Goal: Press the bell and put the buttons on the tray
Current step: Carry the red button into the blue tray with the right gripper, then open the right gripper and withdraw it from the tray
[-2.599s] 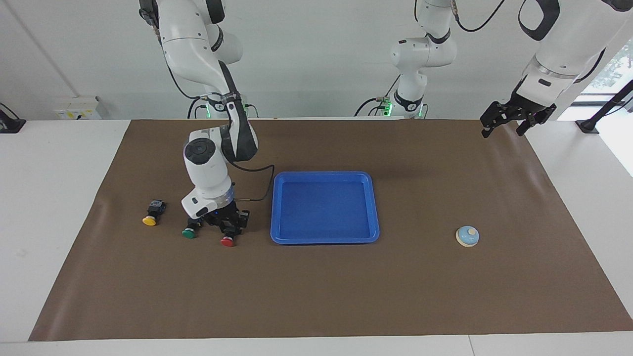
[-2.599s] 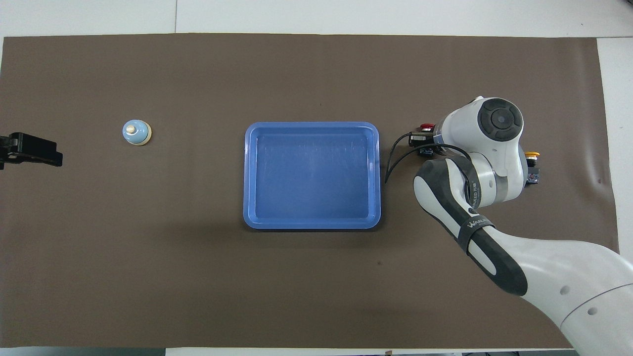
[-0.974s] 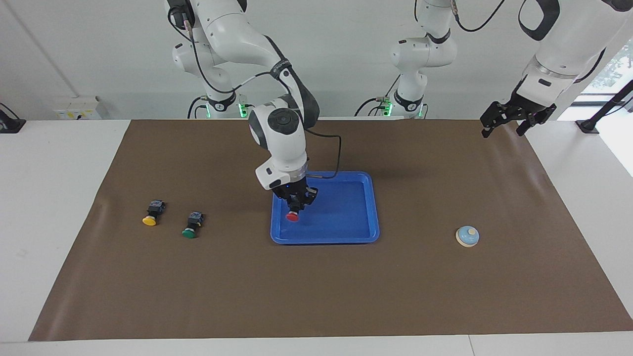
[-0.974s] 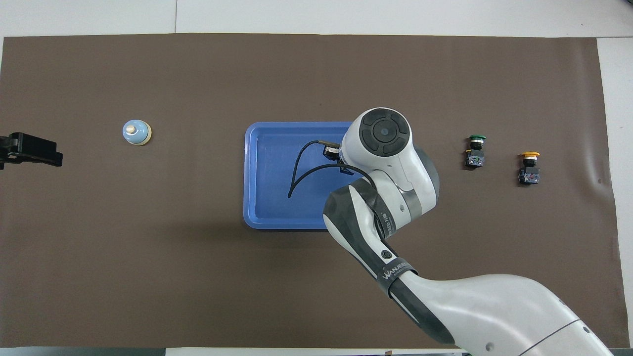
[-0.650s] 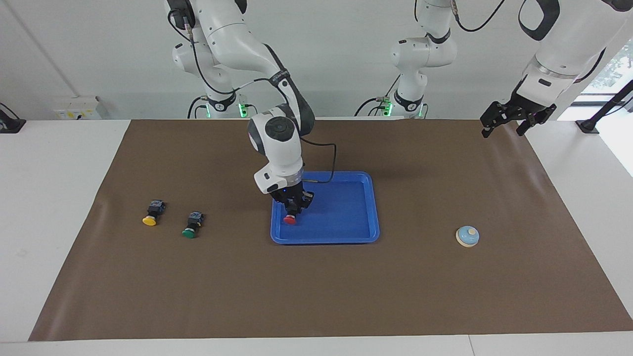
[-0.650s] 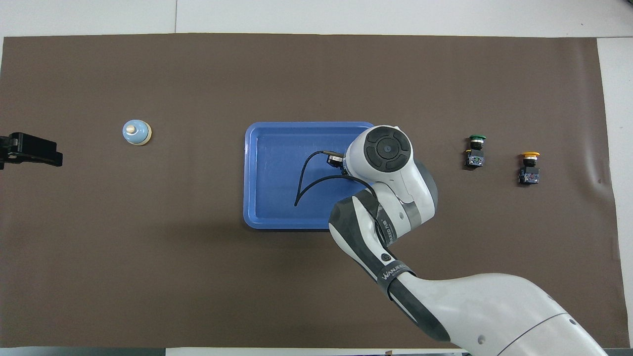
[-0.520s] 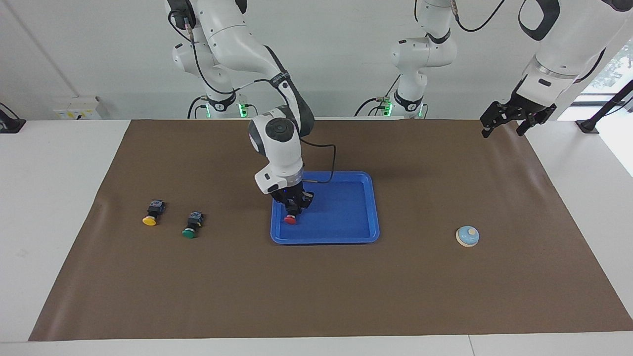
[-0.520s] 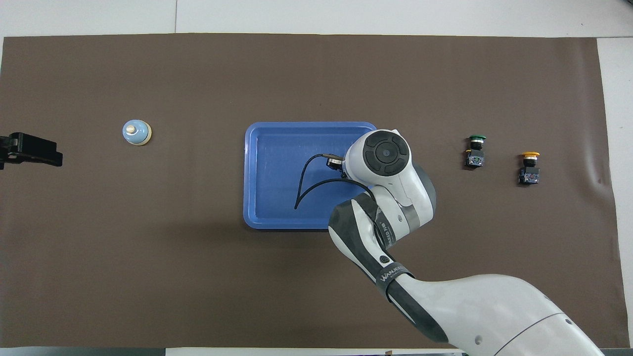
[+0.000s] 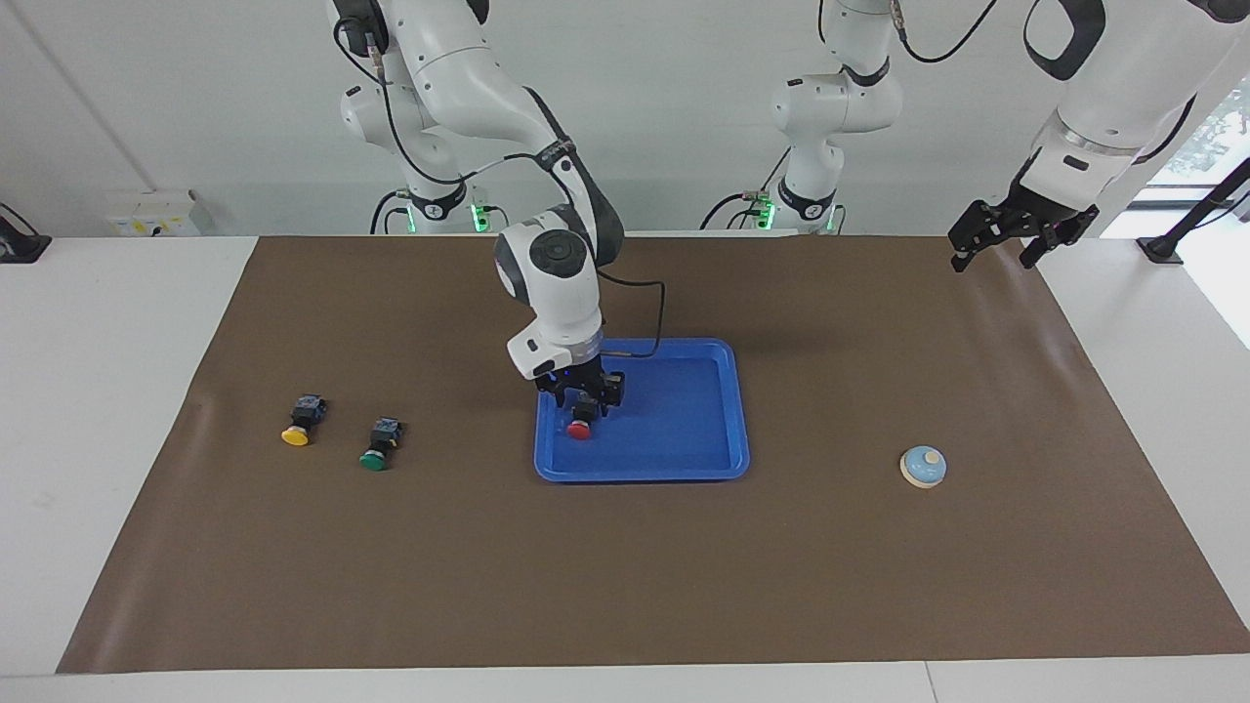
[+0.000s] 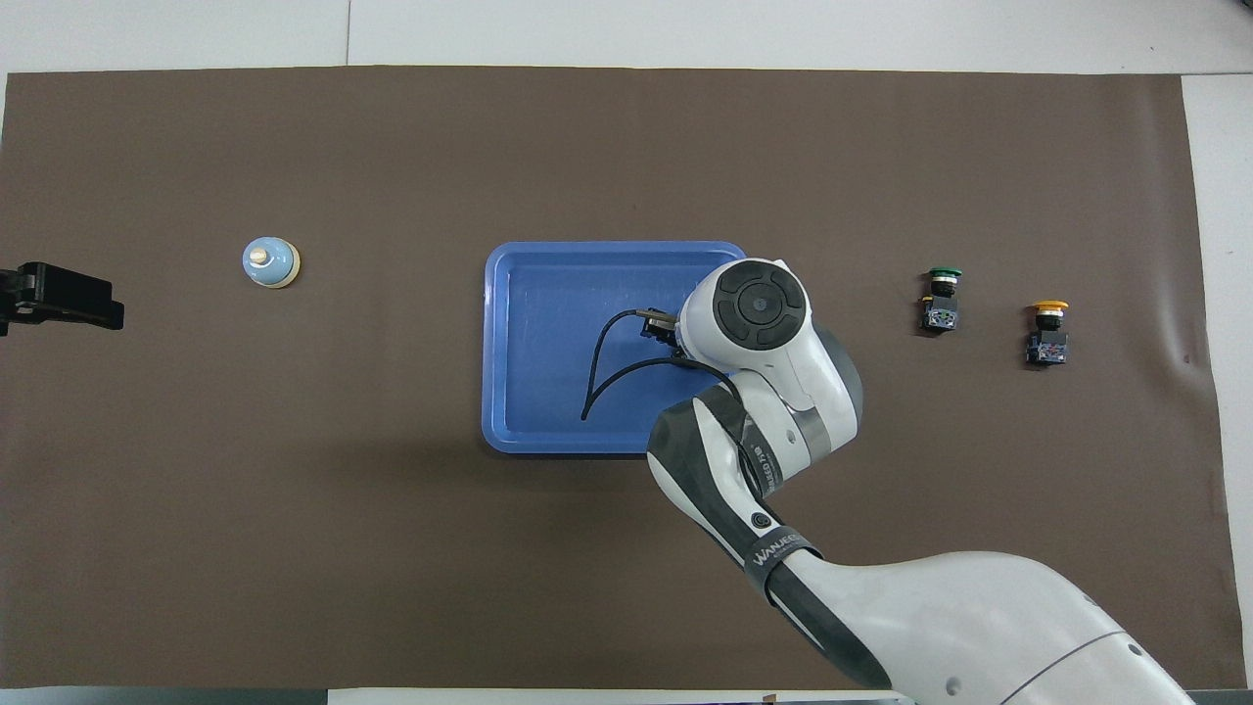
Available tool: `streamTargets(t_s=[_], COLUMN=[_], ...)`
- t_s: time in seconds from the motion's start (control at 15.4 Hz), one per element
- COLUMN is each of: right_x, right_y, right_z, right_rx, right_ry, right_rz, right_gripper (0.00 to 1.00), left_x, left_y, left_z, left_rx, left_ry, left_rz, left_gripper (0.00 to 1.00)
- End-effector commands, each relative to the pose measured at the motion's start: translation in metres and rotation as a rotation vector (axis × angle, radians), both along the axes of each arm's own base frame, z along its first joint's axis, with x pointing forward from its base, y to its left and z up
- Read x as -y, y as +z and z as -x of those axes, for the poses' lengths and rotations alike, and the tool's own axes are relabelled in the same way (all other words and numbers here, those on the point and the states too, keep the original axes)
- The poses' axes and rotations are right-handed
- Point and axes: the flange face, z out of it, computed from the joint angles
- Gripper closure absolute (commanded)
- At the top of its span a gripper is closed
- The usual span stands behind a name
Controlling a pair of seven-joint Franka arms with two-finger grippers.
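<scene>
A: What is seen nearest the robots?

B: The left gripper (image 9: pixel 992 262) is held idle in the air over the mat's (image 9: pixel 625 586) edge at the left arm's end, its fingers apart and empty.

A: And farther out?

B: The tray (image 9: pixel 684 471) is found mid-mat. The right gripper (image 9: pixel 583 398) is lowered into it at the right arm's end, fingers spread. The red button (image 9: pixel 579 430) is seen between them on the tray floor; contact cannot be judged.

A: The other buttons?

B: The yellow button (image 9: pixel 298 430) and the green button (image 9: pixel 376 451) are laid on the mat toward the right arm's end, green nearer the tray.

A: The bell?

B: The bell (image 9: pixel 923 467) is set upright toward the left arm's end, well apart from the tray.
</scene>
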Motion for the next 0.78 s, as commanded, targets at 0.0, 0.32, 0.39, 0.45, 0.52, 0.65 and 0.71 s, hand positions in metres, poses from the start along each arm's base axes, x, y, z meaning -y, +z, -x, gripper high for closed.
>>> streamTargets(t_s=[0.0,0.32,0.39,0.45,0.52,0.65,0.71], right_x=[0.031,0.127,0.151,0.174,0.198,0.236,0.253], right_y=[0.06,0.112,0.112,0.11,0.107,0.099,0.095], right_z=[-0.015,-0.038,-0.041,-0.045,-0.048,-0.047,-0.048], right_rx=[-0.001,-0.02,-0.037,-0.046,-0.05,-0.06,-0.05], right_ry=[-0.023,0.033,0.063,0.092,0.112,0.158,0.175], right_rz=[0.008,0.031,0.045,0.057,0.065,0.067,0.066], right_gripper=[0.0,0.0,0.0,0.0,0.0,0.0,0.0], left_x=[-0.001,-0.002,-0.001,-0.002,-0.001,-0.001,-0.001], left_y=[0.0,0.001,0.0,0.0,0.0,0.0,0.0], left_z=[0.006,0.006,0.006,0.006,0.006,0.006,0.006], left_rx=[-0.01,-0.008,-0.01,-0.01,-0.01,-0.01,-0.01], left_ry=[0.006,0.007,0.006,0.007,0.006,0.006,0.006], left_rz=[0.011,0.011,0.011,0.011,0.011,0.011,0.011], left_gripper=[0.0,0.0,0.0,0.0,0.0,0.0,0.0])
